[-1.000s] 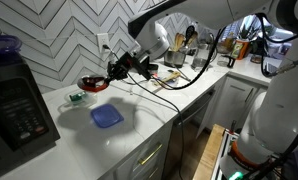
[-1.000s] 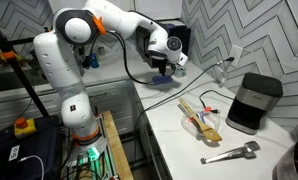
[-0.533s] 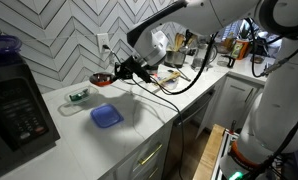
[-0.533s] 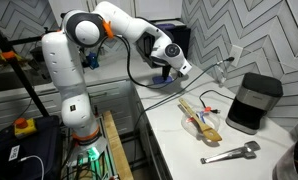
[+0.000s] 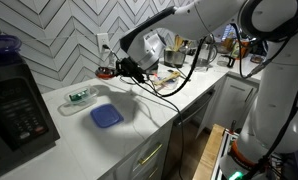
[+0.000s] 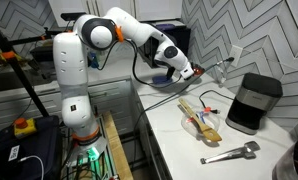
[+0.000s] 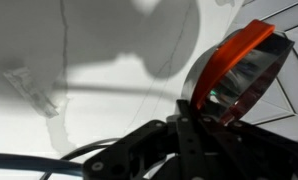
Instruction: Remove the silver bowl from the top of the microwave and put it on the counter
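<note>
The gripper (image 7: 194, 114), clamped on the rim of the bowl (image 7: 239, 72), holds it over the far counter (image 5: 74, 140), right of the microwave (image 5: 14, 110) (mid-carry, I judge), so next comes lowering and letting go.

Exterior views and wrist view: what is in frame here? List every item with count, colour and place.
silver bowl: one, reddish-orange, held above the counter
counter: one, white, along the tiled wall
microwave: one, black, at the counter's end
large bowl: one, dark blue, on the microwave
square lid: one, blue, flat on the counter
tongs: one, metal, on the counter
boxy appliance: one, black, by the wall
arm: one, white
tool: one, black, shut on the bowl's rim
</note>
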Controlling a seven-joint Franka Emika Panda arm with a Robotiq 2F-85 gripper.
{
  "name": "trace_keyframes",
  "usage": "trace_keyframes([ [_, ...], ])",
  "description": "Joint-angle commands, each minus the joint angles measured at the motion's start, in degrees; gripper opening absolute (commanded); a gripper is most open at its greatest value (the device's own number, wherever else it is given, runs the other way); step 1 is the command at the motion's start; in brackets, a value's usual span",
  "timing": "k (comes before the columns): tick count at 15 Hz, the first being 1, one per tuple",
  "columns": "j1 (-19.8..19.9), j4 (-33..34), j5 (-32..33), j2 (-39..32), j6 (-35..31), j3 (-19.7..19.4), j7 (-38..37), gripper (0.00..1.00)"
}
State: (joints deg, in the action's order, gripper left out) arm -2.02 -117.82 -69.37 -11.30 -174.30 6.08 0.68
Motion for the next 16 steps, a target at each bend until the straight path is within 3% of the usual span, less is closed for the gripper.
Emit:
trace_keyframes([
  [1, -1.90, 2.59, 5.67, -4.67, -0.48, -1.55, -8.40, 0.01],
  [5, -4.04, 3.77, 12.40, -7.97, -0.76, -3.57, -16.18, 0.01],
  [10, -3.63, 6.20, 14.30, -10.35, -0.64, -4.23, -21.91, 0.01],
  [11, -3.54, 6.68, 14.33, -10.72, -0.22, -4.33, -22.54, 0.13],
  [12, -3.59, 7.04, 14.52, -11.11, -0.07, -4.56, -23.24, 0.02],
  [13, -3.67, 7.29, 14.73, -11.37, 0.07, -4.78, -23.81, 0.05],
  [16, -4.79, 7.96, 15.43, -11.68, 0.85, -6.46, -25.49, 0.00],
])
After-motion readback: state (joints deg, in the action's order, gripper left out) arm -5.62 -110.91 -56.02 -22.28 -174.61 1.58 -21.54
